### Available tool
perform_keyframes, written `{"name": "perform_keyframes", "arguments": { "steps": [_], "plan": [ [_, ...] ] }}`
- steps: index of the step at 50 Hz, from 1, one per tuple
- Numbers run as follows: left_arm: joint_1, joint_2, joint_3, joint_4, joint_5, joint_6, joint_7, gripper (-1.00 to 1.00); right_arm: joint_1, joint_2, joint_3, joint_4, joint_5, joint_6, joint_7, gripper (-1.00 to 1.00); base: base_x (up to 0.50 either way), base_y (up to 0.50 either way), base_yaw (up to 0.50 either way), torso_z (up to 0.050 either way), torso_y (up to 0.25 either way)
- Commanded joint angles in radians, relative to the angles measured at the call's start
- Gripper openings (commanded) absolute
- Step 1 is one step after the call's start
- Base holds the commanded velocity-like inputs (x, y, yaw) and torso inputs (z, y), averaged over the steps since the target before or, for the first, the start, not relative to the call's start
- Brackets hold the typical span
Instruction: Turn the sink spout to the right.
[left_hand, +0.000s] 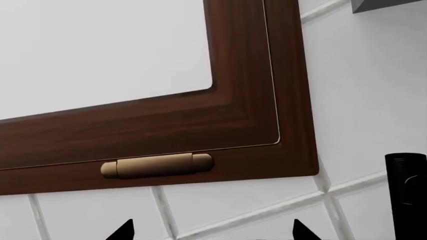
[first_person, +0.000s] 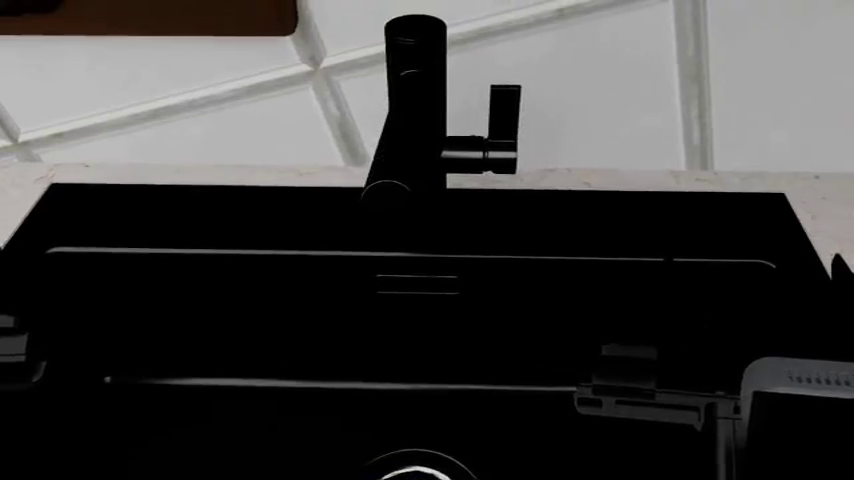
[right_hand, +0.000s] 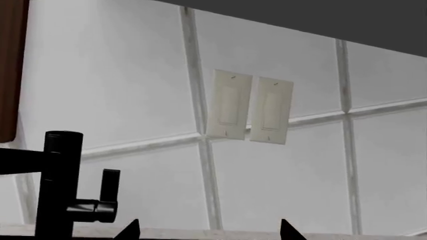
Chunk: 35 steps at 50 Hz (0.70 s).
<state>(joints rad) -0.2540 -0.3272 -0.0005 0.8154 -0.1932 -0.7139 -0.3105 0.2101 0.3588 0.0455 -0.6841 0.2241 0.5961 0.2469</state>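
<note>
My right end effector (right_hand: 208, 231): only two dark fingertips (right_hand: 129, 231) show at the edge of the wrist view, spread well apart with nothing between them, so open. Left end effector (left_hand: 212, 232) likewise: two fingertip points, gap wide, empty, open.

The sink spout (first_person: 407, 105) stands ahead of both end effectors, apart from them, no contact. In the head view it is a matte black upright column at the back rim of the sink (first_person: 400, 330), with a short side stem carrying a small flat upright lever (first_person: 503, 110) on its right. From the right wrist the column (right_hand: 59, 185) sits ahead of the fingertips and off to the side, a black horizontal tube running off from near its top toward the picture edge. From the left wrist only a sliver of the column (left_hand: 405, 195) is visible at the frame edge.

The sink is a large black basin; part of a chrome drain ring (first_person: 418, 466) shows at its floor. Pale counter (first_person: 814, 195) rims it.

Behind: white tiled wall (first_person: 601, 90). A dark wood frame (left_hand: 253, 125) with a brass hinge-like cylinder (left_hand: 157, 165) faces the left end effector. Two pale wall switch plates (right_hand: 250, 106) face the right one.

A grey robot part (first_person: 667, 395) lies low in the basin area, head view.
</note>
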Motion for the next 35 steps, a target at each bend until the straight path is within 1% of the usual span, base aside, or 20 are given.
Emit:
{"name": "perform_keyframes", "arguments": {
  "steps": [1,10,14,19,20,23,28,29,35],
  "plan": [
    [0.013,-0.001,-0.005,-0.005,-0.006,0.015,-0.001,1.0,0.0,-0.002,-0.006,0.002,-0.002,0.008,0.012,1.0,-0.15,0.0,0.0,0.0,0.0],
    [0.01,-0.004,0.0,-0.014,-0.006,0.02,-0.003,1.0,-0.008,0.0,-0.006,0.008,-0.007,-0.002,0.018,1.0,-0.29,0.0,0.0,0.0,0.0],
    [0.006,-0.006,0.003,-0.011,-0.007,0.016,-0.004,1.0,-0.018,0.002,0.001,0.008,-0.003,-0.015,0.015,1.0,-0.05,0.0,0.0,0.0,0.0],
    [0.008,-0.006,0.005,-0.011,-0.007,0.017,-0.007,1.0,-0.008,-0.005,0.014,-0.003,0.017,0.008,0.021,1.0,0.0,0.0,0.0,0.0,0.0],
    [0.008,-0.006,0.005,-0.011,-0.008,0.017,-0.007,1.0,0.008,-0.012,0.02,-0.011,0.038,0.027,0.019,1.0,0.0,0.0,0.0,0.0,0.0],
    [0.007,-0.005,0.007,-0.017,-0.008,0.022,-0.008,1.0,0.061,-0.004,-0.025,-0.008,0.027,0.083,0.025,1.0,0.0,0.0,0.0,0.0,0.0],
    [0.012,-0.006,0.005,-0.02,-0.009,0.028,-0.009,1.0,0.112,-0.017,-0.056,0.003,0.034,0.113,0.026,1.0,0.0,0.0,0.0,0.0,0.0],
    [0.017,-0.008,0.004,-0.019,-0.008,0.03,-0.009,1.0,0.122,-0.014,-0.079,0.008,0.023,0.124,0.028,1.0,0.0,0.0,0.0,0.0,0.0],
    [0.019,-0.011,0.002,-0.013,-0.012,0.024,-0.012,1.0,0.158,-0.038,-0.092,0.02,0.05,0.147,0.023,1.0,0.0,0.0,0.0,0.0,0.0]
  ]
}}
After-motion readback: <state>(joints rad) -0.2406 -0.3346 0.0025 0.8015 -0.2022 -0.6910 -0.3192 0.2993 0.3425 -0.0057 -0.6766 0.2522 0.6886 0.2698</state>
